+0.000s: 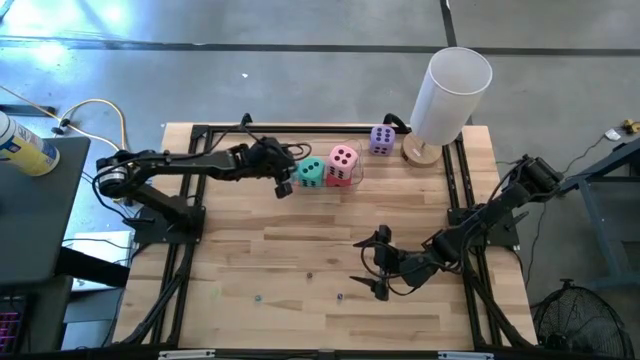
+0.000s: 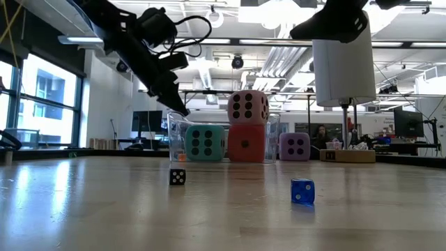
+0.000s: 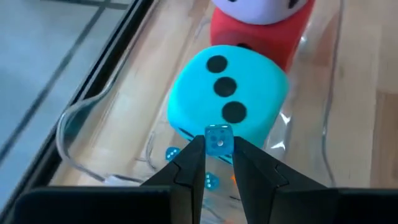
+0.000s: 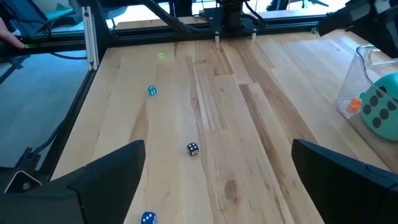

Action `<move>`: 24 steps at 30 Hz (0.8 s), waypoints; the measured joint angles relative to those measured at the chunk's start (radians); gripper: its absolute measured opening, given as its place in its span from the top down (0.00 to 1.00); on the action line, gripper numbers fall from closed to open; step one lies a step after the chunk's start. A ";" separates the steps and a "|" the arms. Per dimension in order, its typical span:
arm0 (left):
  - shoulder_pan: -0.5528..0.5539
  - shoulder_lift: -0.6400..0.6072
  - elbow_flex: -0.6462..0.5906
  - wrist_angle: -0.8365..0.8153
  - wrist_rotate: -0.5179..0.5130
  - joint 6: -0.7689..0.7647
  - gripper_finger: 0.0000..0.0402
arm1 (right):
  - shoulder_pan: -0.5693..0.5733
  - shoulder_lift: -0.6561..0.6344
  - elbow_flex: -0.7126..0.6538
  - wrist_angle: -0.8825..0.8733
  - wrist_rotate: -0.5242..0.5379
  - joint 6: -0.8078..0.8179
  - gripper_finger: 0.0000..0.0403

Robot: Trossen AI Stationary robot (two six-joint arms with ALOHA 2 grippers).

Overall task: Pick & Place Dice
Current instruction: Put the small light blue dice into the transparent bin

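Left wrist view shows the left gripper (image 3: 217,152) pinching a small blue die (image 3: 218,138) between its fingertips, above a clear container (image 3: 323,118) at the far middle of the table (image 1: 300,250). Inside this container the teal die (image 1: 312,172) sits left of the red die (image 2: 246,144), and the pink die (image 1: 343,158) lies on top of the red one. The purple die (image 1: 382,140) stands outside, to the right, near the white cylinder (image 1: 448,92). The right gripper (image 1: 378,262) is held well above the near middle with its fingers wide apart, holding nothing. Small dice lie on the table: a black one (image 2: 178,176), a blue one (image 2: 302,191).
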 joint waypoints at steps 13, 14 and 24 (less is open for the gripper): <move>-0.061 0.000 0.000 0.000 -0.047 0.073 0.81 | 0.006 0.000 0.000 0.002 0.001 0.005 0.02; -0.061 0.000 0.000 -0.001 -0.047 0.073 0.81 | 0.009 0.001 0.000 0.001 0.000 0.006 0.02; -0.055 0.000 0.000 0.000 -0.070 0.047 0.81 | -0.003 0.081 0.001 0.030 0.005 -0.027 0.02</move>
